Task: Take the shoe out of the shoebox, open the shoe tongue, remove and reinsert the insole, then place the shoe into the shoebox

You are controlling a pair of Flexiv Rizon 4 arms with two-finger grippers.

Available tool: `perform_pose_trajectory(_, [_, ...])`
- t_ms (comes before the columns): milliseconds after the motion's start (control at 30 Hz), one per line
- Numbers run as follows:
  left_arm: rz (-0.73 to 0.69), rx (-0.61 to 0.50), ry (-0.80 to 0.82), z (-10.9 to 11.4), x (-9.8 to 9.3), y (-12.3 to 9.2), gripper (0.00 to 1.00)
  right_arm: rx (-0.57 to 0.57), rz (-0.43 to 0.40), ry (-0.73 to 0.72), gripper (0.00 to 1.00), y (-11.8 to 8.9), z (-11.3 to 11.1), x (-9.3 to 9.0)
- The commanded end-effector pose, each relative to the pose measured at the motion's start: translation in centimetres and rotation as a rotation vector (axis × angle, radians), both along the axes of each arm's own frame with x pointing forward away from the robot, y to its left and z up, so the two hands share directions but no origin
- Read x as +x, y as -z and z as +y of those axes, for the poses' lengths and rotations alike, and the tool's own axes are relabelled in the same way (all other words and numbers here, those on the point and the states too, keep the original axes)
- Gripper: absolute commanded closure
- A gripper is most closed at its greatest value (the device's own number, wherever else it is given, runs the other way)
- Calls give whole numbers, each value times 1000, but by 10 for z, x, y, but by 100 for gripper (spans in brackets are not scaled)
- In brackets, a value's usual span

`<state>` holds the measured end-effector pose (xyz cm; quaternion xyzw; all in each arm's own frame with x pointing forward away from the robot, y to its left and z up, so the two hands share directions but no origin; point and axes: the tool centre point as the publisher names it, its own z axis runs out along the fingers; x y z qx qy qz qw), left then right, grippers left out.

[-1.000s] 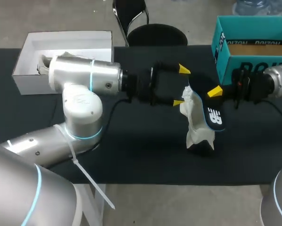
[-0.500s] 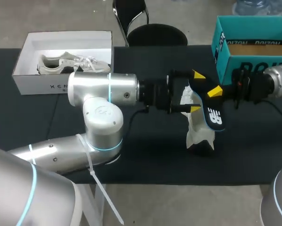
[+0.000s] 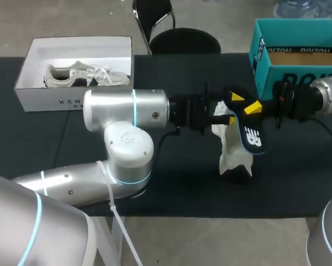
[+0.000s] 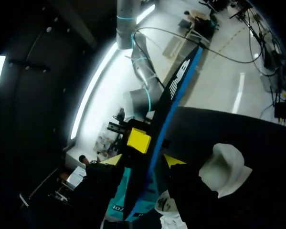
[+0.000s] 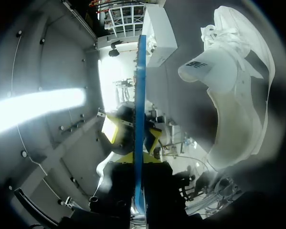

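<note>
While the right gripper (image 3: 252, 108) pinches the dark insole (image 3: 253, 136) tight at the middle right of the frame, the white shoe (image 3: 232, 155) rests on its sole on the black table (image 3: 171, 183) just below. The insole is all the way out of the shoe. It is up in the air, with its lower end beside the shoe.

The left gripper (image 3: 232, 105) comes in from the left side of the frame. It sits at the upper part of the insole, right next to the right gripper. In the left wrist view the insole runs straight through the left gripper. I cannot tell if it squeezes the insole or is only close to it.

So the shoe is out of its box and the insole is out too. In the right wrist view the tongue (image 5: 205, 69) looks pulled open.

I think the next job is to slide the insole back into the shoe. After that the shoe has to go into the box. The teal shoebox (image 3: 262, 55) waits open at the upper right of the frame. A white shoebox (image 3: 71, 101) at the upper left holds another sneaker (image 3: 82, 75).
</note>
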<state>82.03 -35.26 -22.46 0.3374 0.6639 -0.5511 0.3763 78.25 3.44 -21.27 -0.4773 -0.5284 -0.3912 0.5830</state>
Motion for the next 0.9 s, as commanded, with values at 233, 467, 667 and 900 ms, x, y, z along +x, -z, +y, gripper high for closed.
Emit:
perform_pose_trajectory(233, [-10, 13, -36, 3, -2, 0, 62, -2, -1, 2, 100, 0, 1, -1])
perform_pose_trajectory(467, [-14, 24, -52, 6, -4, 2, 84, -2, -1, 2, 100, 0, 1, -1])
perform_pose_trajectory(667, [-12, 25, -71, 6, 0, 5, 98, -2, -1, 2, 100, 0, 1, -1])
perform_pose_trajectory(900, [-25, 29, -70, 6, -1, -1, 100, -2, -1, 2, 100, 0, 1, -1])
